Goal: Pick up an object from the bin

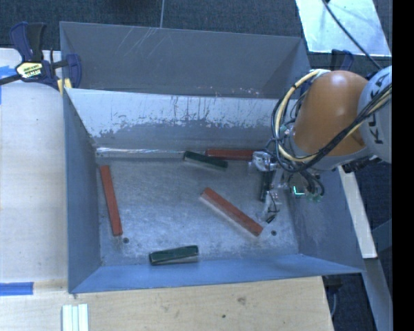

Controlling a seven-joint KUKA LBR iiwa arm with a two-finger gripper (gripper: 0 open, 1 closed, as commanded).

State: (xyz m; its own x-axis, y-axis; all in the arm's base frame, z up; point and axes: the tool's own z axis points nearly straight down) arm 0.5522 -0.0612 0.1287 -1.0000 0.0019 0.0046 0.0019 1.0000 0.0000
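Observation:
My gripper (pixel 270 211) hangs low at the right side of the bin floor, its fingertips just above the right end of a flat reddish-brown stick (pixel 229 212) that lies slanted in the middle right. A dark block shows between the fingers. A dark green bar (pixel 205 159) and a second reddish-brown stick (pixel 229 154) lie along the back wall, just left of the gripper's body.
A long reddish-brown stick (pixel 110 200) lies along the left side of the floor. A dark green block (pixel 174 255) rests near the front wall. The arm with its orange cover and cables leans over the bin's right wall.

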